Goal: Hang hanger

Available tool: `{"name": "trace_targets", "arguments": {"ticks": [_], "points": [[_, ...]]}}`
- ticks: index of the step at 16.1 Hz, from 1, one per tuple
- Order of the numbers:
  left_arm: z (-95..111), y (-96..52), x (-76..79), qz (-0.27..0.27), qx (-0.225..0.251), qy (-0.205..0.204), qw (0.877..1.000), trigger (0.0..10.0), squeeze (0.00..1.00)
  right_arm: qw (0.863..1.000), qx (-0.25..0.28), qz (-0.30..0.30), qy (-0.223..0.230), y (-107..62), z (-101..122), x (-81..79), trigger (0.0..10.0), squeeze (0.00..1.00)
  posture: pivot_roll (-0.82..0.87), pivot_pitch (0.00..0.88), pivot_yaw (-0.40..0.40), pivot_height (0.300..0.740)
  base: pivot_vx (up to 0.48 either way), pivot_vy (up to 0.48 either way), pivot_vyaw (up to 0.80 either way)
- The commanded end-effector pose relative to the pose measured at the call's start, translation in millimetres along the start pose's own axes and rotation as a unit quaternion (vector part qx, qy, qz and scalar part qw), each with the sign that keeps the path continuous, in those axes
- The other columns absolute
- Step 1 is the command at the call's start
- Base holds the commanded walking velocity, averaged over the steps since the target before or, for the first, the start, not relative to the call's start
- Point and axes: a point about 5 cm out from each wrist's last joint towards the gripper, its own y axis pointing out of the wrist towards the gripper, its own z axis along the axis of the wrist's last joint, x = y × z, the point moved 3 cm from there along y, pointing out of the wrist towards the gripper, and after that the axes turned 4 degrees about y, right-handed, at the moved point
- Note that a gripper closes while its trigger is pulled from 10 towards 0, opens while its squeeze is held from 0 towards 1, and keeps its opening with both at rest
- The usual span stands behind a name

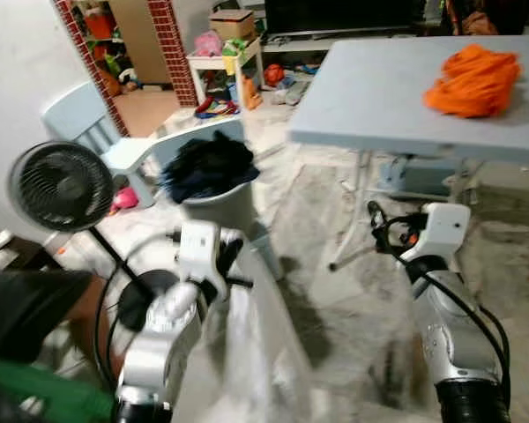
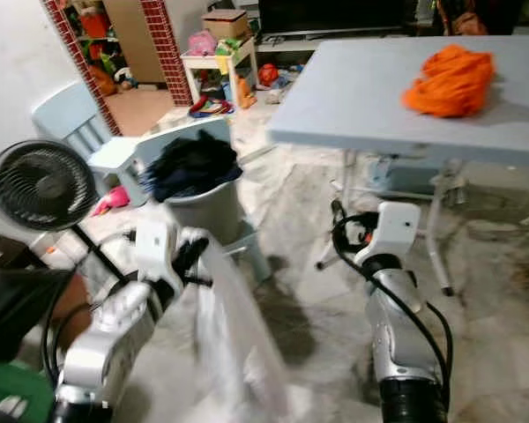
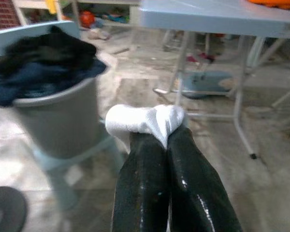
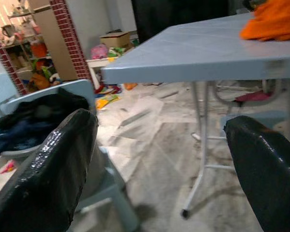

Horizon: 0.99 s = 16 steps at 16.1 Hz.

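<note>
Your left gripper has its jaws squeezed on a white cloth, right at their tips. Your right gripper has its jaws wide apart, holding nothing.

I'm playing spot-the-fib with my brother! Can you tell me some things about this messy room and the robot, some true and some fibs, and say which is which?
1. An orange cloth lies on the grey table. True.
2. The grey bin is empty. False: dark clothes are heaped in it.
3. The left gripper is shut on something white. True; the white thing is a cloth.
4. The right gripper is squeezing the orange cloth. False: its fingers are wide apart and hold nothing.
5. A black fan stands on the robot's left. True.
</note>
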Motion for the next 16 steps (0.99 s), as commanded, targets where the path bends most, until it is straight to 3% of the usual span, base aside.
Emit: {"name": "trace_targets", "arguments": {"ticks": [1,8,16], "points": [[6.6,-4.2,-18.6,0.025,0.017,0.008,1.000,10.0,0.00,1.000,0.014,0.018,0.008,5.4,6.5,-15.5,10.0,0.00,-0.12,0.000,0.155,0.740,0.000,0.000,0.00],[10.0,-5.7,-17.7,0.016,0.046,-0.013,0.999,10.0,0.00,1.000,0.011,0.016,0.000,4.4,6.3,-10.0,10.0,0.00,-0.13,0.000,0.134,0.740,0.000,0.000,0.00],[10.0,-6.6,-17.1,0.017,0.055,-0.015,0.998,10.0,0.00,1.000,0.009,0.027,-0.010,1.7,4.9,-13.2,10.0,0.00,-0.13,0.000,0.122,0.740,0.333,0.000,-0.33]]}}
